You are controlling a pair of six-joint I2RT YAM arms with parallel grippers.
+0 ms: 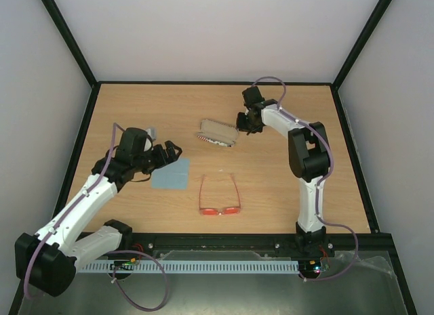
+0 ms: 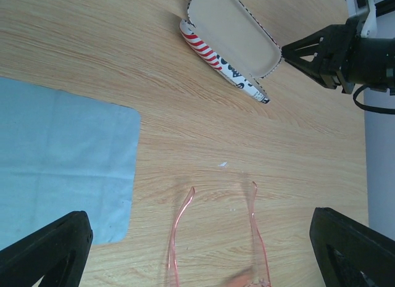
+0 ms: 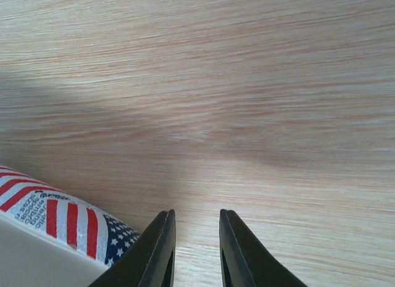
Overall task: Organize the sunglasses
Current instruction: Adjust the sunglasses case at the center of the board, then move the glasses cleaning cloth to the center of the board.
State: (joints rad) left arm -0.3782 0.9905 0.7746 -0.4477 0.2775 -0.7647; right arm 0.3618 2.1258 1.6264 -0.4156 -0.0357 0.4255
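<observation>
The sunglasses (image 1: pixel 219 196), with a thin red-orange frame and red lenses, lie unfolded on the table at front centre, temple arms pointing away. Their temple arms (image 2: pixel 179 228) show in the left wrist view. My left gripper (image 1: pixel 171 154) is open and empty above the light-blue cloth (image 1: pixel 171 174), and its fingers frame the glasses in its own view (image 2: pixel 197 256). My right gripper (image 1: pixel 245 122) is low at the right end of the open flag-patterned case (image 1: pixel 217 133). Its jaws (image 3: pixel 196 237) stand a narrow gap apart with nothing between them.
The cloth (image 2: pixel 55 163) lies flat to the left of the glasses. The case (image 2: pixel 228 37) lies open with its pale inside up, and its flag-printed end (image 3: pixel 62 222) sits just left of the right fingers. Black frame rails edge the table.
</observation>
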